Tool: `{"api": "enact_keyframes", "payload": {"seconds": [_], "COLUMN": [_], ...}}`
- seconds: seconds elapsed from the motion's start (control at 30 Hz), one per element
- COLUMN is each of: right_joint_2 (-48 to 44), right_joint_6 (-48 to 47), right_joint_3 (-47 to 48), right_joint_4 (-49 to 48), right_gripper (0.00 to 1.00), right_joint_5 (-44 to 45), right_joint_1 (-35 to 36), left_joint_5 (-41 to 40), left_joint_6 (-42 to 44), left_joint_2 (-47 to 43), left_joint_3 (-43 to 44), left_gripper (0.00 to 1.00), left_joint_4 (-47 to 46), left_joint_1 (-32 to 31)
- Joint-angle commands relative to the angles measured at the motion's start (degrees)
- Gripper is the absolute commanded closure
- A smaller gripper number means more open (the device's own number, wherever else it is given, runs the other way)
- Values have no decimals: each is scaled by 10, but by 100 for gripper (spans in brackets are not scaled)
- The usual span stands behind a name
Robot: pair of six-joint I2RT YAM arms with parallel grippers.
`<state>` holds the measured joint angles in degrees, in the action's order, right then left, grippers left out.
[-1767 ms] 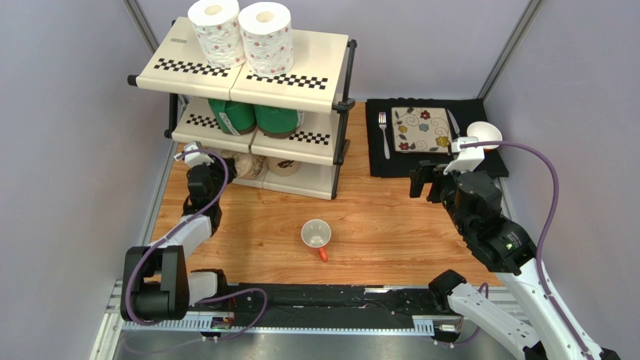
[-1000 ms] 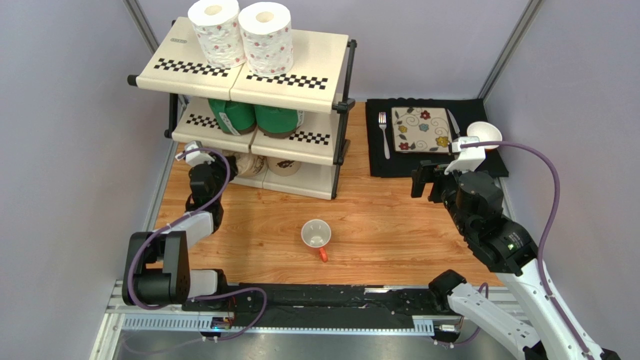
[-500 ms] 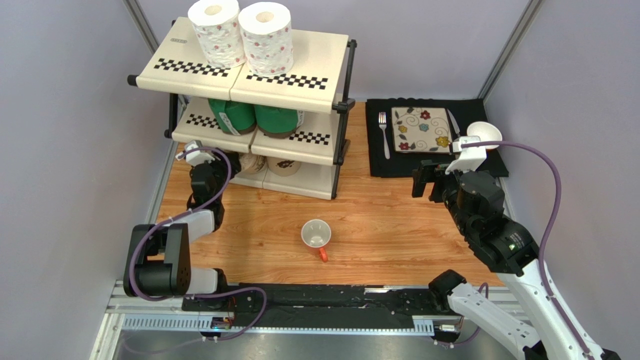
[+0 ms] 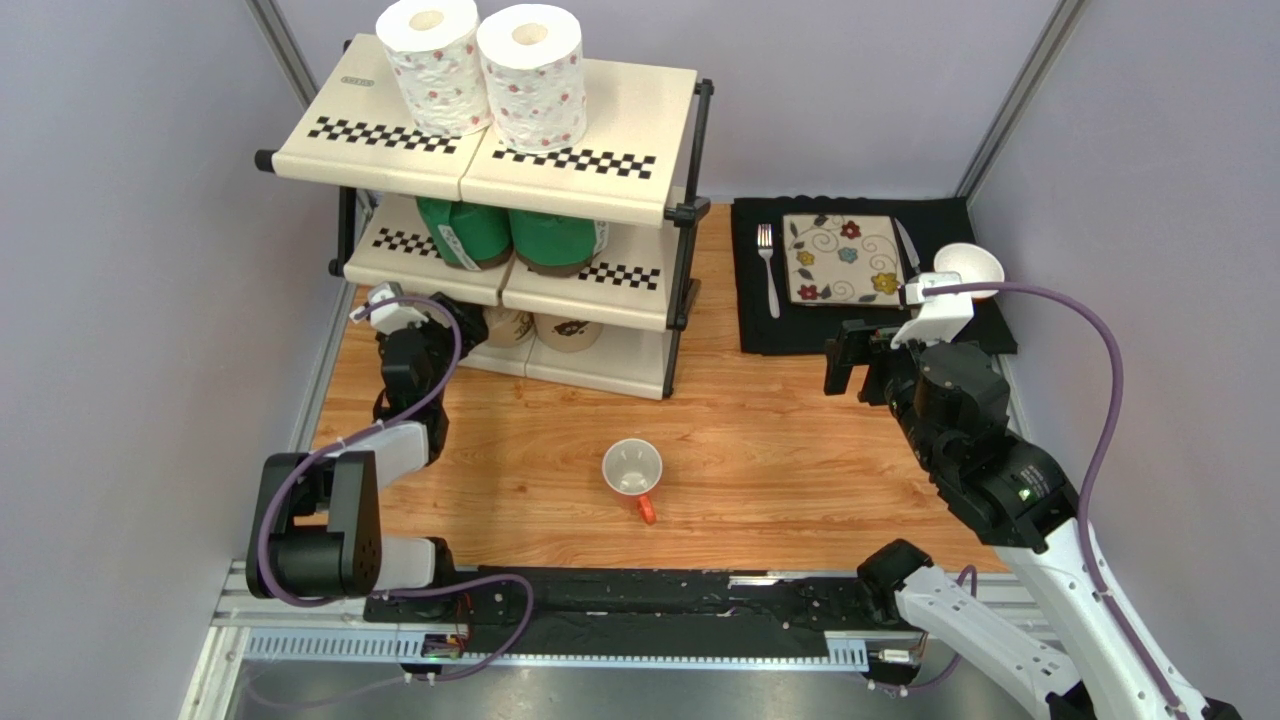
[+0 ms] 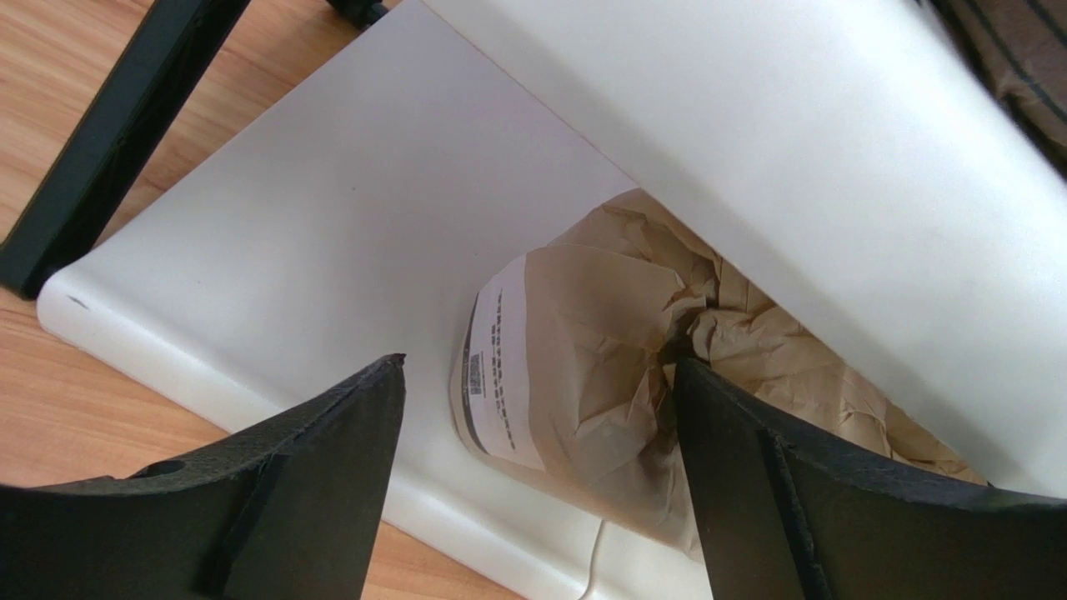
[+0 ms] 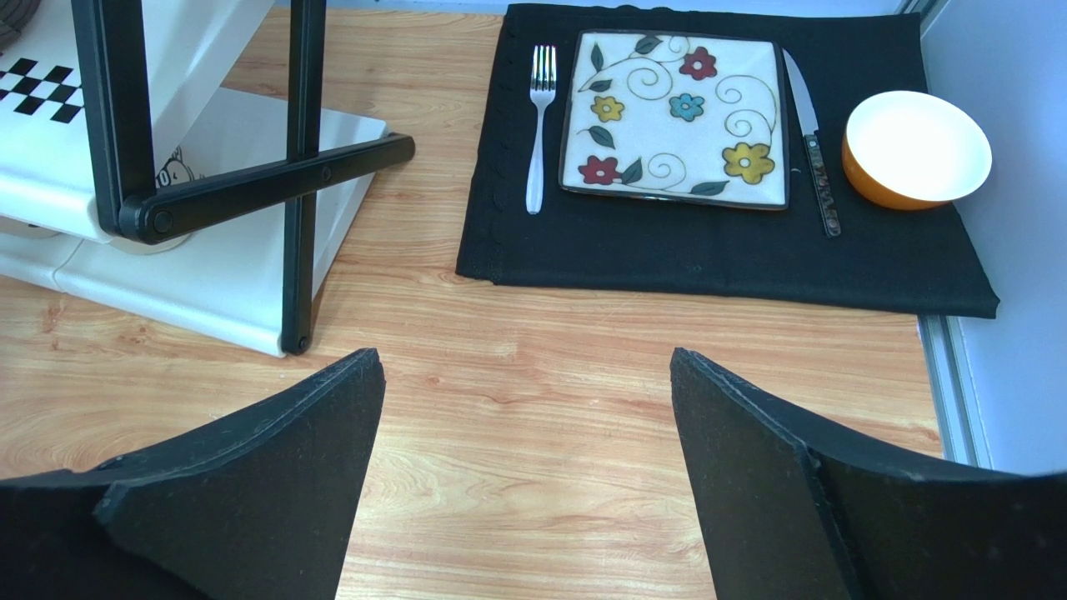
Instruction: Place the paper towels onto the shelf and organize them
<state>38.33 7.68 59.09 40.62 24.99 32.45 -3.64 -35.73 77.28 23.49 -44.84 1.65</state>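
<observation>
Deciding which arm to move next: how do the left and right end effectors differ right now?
The left end effector points into the shelf's bottom tier. The right end effector hangs above the table, near the black placemat. The left has a tan-brown roll lying just ahead, framed by its fingers, while the right has only wood ahead. Both are open and neither grips anything.
</observation>
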Motion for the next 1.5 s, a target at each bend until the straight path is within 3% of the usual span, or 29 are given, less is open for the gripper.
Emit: {"api": "enact_keyframes", "payload": {"seconds": [0.0,0.17,0.47,0.67,0.8,0.9,1.1,1.23,1.47], "right_joint_2": [-5,-9,-18,-27,-30,-31,-33,-34,-48], "right_joint_6": [-2,0,5,17,26,38,67,93,145], "right_joint_3": [23,26,31,33,33,30,15,9,-9], "right_joint_4": [-3,1,10,12,11,11,0,-9,-17], "right_gripper": [11,11,11,11,5,1,1,0,1], "right_joint_5": [3,0,-3,-10,-9,2,36,43,87], "right_joint_1": [1,1,1,1,1,1,1,1,1], "left_joint_5": [-13,-22,-21,-18,-49,-61,-37,-8,16], "left_joint_6": [0,6,2,-7,28,45,46,59,68], "left_joint_2": [-46,-74,-149,-260,-341,-374,-416,-435,-501], "left_joint_3": [-8,-6,-33,-35,-1,37,68,75,47], "left_gripper": [10,5,4,3,2,2,1,1,1], "left_joint_4": [-17,-10,22,177,374,500,655,715,738], "left_joint_1": [5,5,5,5,5,5,5,5,5]}}
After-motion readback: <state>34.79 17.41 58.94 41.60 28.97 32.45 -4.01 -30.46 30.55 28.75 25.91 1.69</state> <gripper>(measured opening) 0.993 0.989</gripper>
